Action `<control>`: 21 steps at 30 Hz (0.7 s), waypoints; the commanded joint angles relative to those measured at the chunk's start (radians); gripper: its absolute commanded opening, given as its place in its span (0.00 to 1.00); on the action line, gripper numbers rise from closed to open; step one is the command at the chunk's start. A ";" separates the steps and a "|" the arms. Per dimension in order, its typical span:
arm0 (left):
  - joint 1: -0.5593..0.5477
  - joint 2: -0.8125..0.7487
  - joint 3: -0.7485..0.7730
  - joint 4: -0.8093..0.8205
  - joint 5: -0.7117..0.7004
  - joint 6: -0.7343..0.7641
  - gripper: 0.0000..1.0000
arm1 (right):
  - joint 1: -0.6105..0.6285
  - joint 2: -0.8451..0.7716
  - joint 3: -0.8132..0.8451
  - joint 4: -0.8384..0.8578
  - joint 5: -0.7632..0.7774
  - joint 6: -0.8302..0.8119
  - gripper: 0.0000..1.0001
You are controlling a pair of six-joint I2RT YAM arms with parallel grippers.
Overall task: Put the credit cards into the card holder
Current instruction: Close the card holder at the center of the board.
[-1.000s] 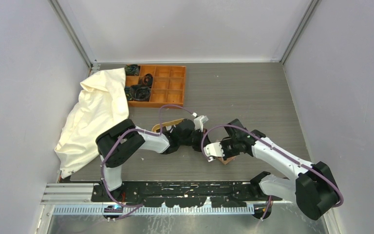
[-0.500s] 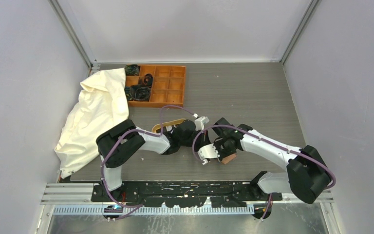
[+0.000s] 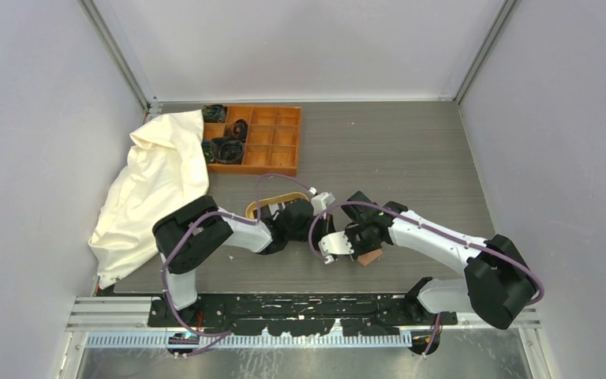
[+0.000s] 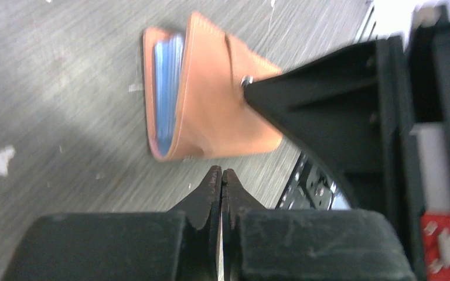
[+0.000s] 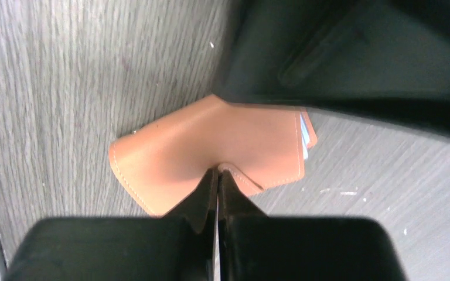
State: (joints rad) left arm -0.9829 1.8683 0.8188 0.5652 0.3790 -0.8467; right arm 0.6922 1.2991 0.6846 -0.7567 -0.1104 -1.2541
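The reddish-brown leather card holder [image 4: 211, 117] lies on the grey table [image 3: 394, 150], with pale blue credit cards [image 4: 165, 93] edge-on inside its fold. Left gripper [image 4: 221, 175]: fingers pressed together, empty, just short of it. Right gripper [image 5: 217, 175]: fingers closed, tips touching its flap. The orange compartment box [image 3: 272, 134] holds dark items [image 3: 225, 148].

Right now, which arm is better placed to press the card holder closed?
Right, I'd say. The right pincer, shut, touches the card holder at its flap. The left pincer, also shut, sits short of the holder's edge. Blue credit cards show inside.
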 commanded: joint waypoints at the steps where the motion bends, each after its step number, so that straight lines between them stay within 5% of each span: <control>1: -0.054 -0.072 -0.087 0.109 -0.033 0.020 0.00 | -0.024 0.044 -0.053 -0.113 -0.033 0.102 0.00; 9: -0.180 0.029 -0.134 0.355 -0.265 -0.071 0.00 | -0.087 0.022 -0.020 -0.134 -0.117 0.146 0.00; 21: -0.201 0.198 -0.017 0.407 -0.445 -0.211 0.00 | -0.218 0.016 0.052 -0.161 -0.231 0.250 0.01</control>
State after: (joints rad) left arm -1.1831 2.0083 0.7479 0.8940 0.0330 -1.0222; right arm 0.5049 1.2812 0.7212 -0.8120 -0.2935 -1.0954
